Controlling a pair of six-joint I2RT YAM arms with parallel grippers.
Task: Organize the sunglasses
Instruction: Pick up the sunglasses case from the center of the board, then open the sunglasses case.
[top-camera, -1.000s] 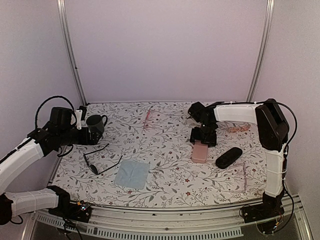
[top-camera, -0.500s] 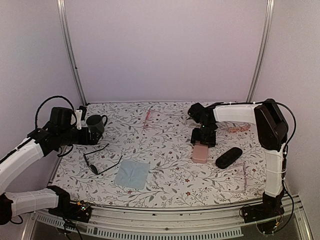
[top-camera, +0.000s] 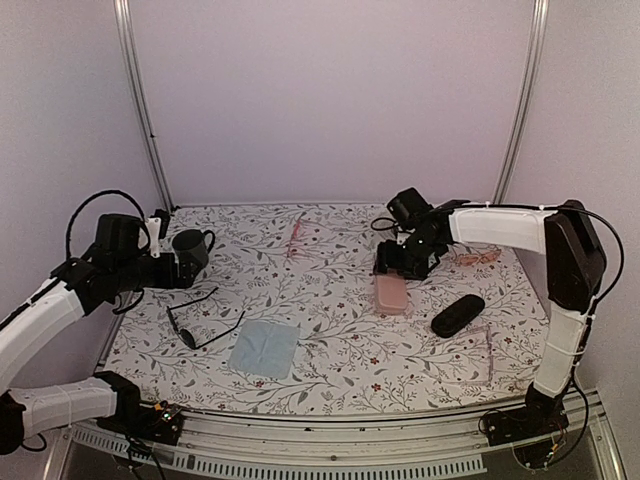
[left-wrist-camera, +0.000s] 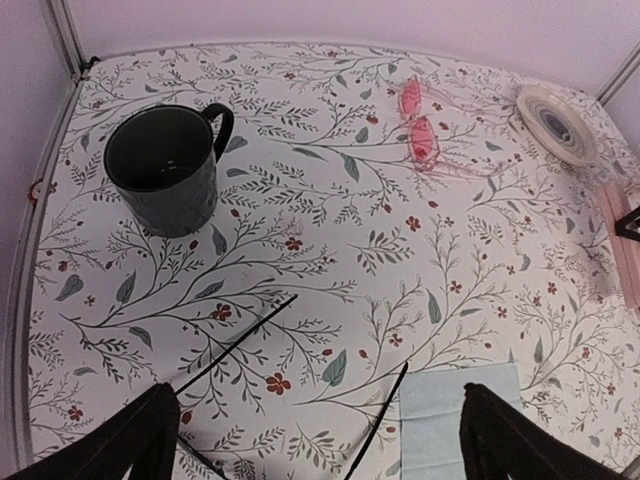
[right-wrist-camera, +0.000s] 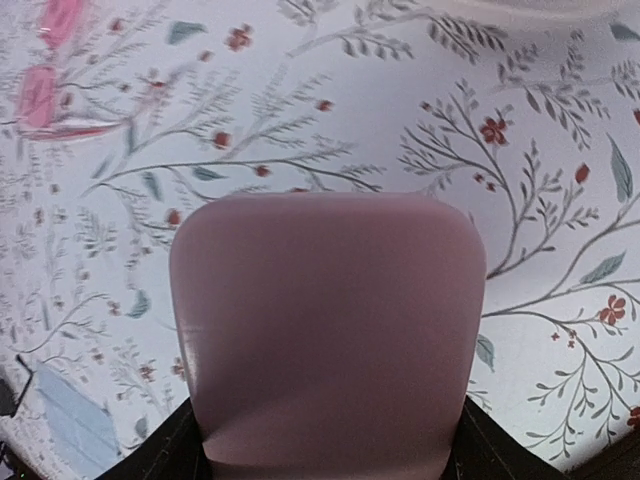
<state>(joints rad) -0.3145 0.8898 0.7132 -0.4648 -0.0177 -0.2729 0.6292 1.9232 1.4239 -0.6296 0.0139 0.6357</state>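
The sunglasses (top-camera: 200, 320), thin black wire with round dark lenses, lie open on the table's left side, beside a pale blue cloth (top-camera: 265, 347). My left gripper (top-camera: 183, 271) is open and empty, hovering just behind them. In the left wrist view only their two slim temple arms (left-wrist-camera: 235, 345) show between my fingers (left-wrist-camera: 150, 440). My right gripper (top-camera: 402, 264) is shut on one end of a pink case (top-camera: 390, 293), right of centre. The case (right-wrist-camera: 325, 340) fills the right wrist view, gripped between the fingers (right-wrist-camera: 170, 452).
A dark mug (top-camera: 190, 247) stands at the back left. A black oval hard case (top-camera: 458, 315) lies at the right. Pale pink glasses lie at the back centre (top-camera: 298, 232), the back right (top-camera: 478, 257) and the front right (top-camera: 488, 350). A white round object (left-wrist-camera: 558, 120) lies at the back.
My right gripper has swung back and to the left with the pink case, and the arm has lifted. The left arm has barely moved.
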